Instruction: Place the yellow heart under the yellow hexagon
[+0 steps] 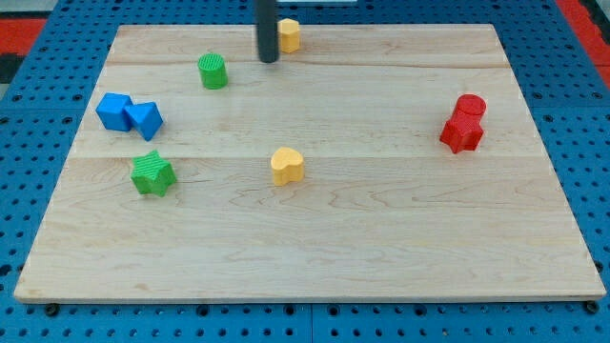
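Observation:
The yellow heart (287, 165) lies near the middle of the wooden board (381, 238). The yellow hexagon (289, 35) sits at the view's top edge of the board, almost straight above the heart. My tip (269, 59) is just left of the hexagon and slightly below it, close to it or touching it; the rod hides part of the hexagon's left side. The tip is far above the heart.
A green cylinder (213, 71) stands left of the tip. Two blue blocks (129, 113) touch each other at the left. A green star (152, 174) lies below them. Two red blocks (464, 123) sit together at the right.

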Action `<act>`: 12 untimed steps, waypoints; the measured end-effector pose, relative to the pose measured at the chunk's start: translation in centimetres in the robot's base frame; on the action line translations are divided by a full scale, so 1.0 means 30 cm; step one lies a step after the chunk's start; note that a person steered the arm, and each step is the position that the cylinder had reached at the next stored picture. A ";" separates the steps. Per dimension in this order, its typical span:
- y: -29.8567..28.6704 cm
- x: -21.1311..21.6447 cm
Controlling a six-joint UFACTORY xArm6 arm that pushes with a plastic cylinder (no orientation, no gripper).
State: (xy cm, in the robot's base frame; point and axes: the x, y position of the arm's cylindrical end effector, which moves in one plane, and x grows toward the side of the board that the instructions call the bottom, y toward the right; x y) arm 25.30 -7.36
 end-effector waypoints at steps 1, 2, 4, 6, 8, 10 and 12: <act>-0.031 -0.161; 0.080 -0.203; 0.139 -0.176; 0.163 0.093; 0.396 0.494; 0.287 0.812; 0.186 0.734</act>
State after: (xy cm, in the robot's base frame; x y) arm 47.32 -1.77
